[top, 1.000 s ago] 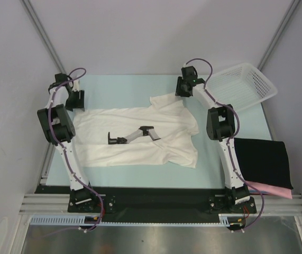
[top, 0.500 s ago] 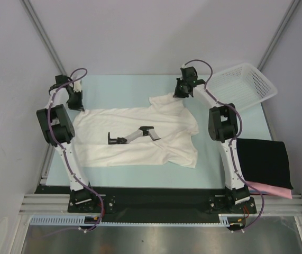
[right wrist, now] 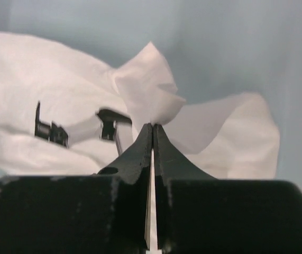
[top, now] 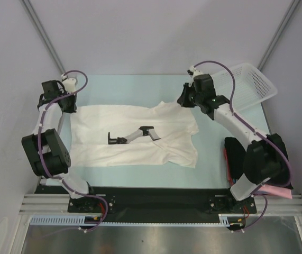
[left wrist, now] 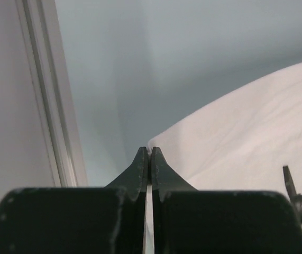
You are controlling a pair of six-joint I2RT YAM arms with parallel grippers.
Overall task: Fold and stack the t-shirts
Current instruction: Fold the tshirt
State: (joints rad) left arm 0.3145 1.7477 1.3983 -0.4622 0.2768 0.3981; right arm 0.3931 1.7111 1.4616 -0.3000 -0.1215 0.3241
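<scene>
Lying nearest the arm bases, on the right side of the table (top: 140,87), the folded black t-shirt (top: 236,159) is sitting on the pink t-shirt (top: 282,193). Only the near edge and left side of the pink one are showing, and the right arm's elbow is hiding much of the pair.

Farther in, the white t-shirt (top: 140,151) is lying spread across the middle of the table, mostly flat, with its printed graphic (top: 135,135) facing up.

At its far edge both tools are gripping cloth. The left gripper (left wrist: 149,154) is clenched on the far left corner, with a sliver of white showing between its fingers. The right gripper (right wrist: 153,127) is pinching the far right part, seemingly at the sleeve, and the fabric is peaking up into a small crumpled tent at its tips.

Beyond the right gripper, the white mesh basket (top: 246,84) is standing at the far right corner, apart from the shirt.

Judging by the way it is wrinkling and tenting, the shirt is light, limp and easy to drag, so it is likely to sag between the two holds and bunch if they are drawn unevenly. Holding edge corners, as both grippers are doing now, looks the safest way to carry the far edge over into a fold.
</scene>
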